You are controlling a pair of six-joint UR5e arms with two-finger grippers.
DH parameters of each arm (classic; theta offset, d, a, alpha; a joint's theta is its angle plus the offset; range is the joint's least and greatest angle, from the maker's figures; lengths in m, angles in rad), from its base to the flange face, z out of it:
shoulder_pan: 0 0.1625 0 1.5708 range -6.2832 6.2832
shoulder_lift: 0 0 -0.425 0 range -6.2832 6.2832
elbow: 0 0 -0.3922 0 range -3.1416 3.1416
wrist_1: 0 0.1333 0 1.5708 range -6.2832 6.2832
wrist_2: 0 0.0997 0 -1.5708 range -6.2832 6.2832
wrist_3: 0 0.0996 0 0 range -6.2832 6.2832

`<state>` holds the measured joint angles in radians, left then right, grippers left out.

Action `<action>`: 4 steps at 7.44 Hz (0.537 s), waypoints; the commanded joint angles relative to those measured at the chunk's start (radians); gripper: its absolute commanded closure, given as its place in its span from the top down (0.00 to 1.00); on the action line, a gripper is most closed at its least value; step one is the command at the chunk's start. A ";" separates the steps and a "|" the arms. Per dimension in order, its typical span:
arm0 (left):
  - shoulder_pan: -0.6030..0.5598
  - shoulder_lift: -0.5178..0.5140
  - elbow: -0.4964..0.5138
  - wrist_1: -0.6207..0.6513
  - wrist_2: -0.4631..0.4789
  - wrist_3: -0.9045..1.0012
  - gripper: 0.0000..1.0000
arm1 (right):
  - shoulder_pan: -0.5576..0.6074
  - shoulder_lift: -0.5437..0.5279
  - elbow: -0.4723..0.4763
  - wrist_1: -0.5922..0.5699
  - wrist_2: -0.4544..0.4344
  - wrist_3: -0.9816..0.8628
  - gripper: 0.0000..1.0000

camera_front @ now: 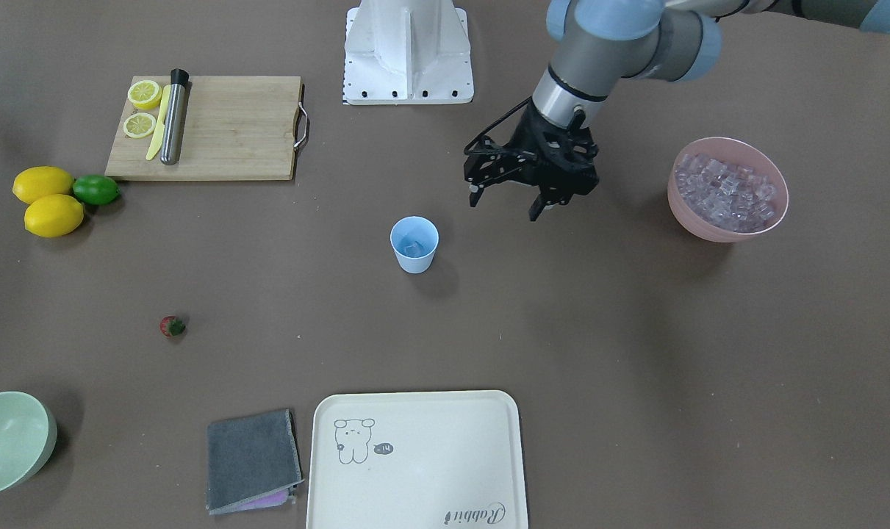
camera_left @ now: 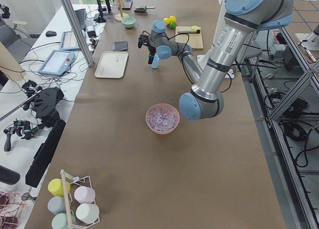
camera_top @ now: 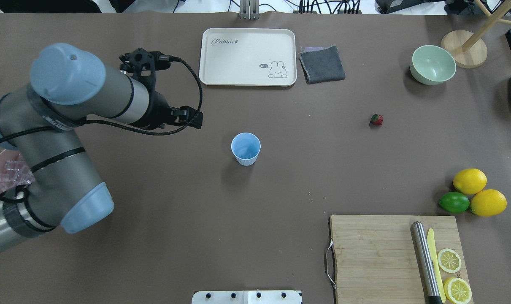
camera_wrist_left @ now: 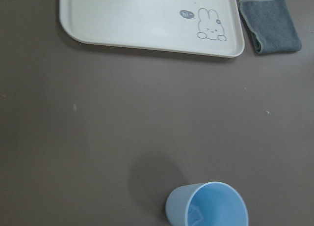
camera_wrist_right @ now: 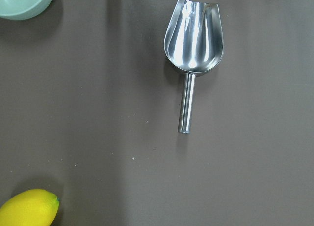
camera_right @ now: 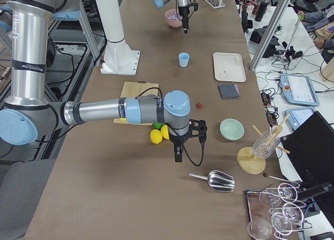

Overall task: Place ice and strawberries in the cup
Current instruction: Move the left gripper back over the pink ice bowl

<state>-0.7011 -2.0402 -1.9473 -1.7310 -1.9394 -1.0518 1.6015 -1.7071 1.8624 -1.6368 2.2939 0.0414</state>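
Robotics lab bench
Two grey, blue-jointed robot arms (camera_left: 219, 55) are hanging over a long brown-covered desk (camera_left: 124, 179); silver aluminium frame posts (camera_left: 76, 27), screen tablets (camera_left: 57, 63) and black cables (camera_left: 293, 131) are crowding its sides.

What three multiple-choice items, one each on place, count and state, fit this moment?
1. The strawberry lies: A on the cutting board; B on the bare table; C in the tray.
2. Whole lemons beside the lime: A two; B one; C four.
3. The cup is: A tipped over; B upright, empty; C upright with ice inside.
Key: 1 B, it sits alone on the brown surface; 2 A, two lie by the lime; 3 C, clear cubes show at its bottom.
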 commanded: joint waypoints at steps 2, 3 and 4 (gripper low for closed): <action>-0.118 0.235 -0.145 0.147 -0.007 0.331 0.99 | 0.000 0.001 -0.003 0.000 -0.001 0.000 1.00; -0.136 0.303 -0.142 0.110 -0.007 0.396 0.99 | 0.000 0.001 -0.006 0.000 -0.001 0.000 1.00; -0.136 0.386 -0.127 0.019 -0.001 0.406 0.99 | 0.000 0.001 -0.008 0.000 0.001 0.000 1.00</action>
<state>-0.8229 -1.7564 -2.0813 -1.6331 -1.9448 -0.6956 1.6015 -1.7059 1.8570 -1.6368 2.2936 0.0414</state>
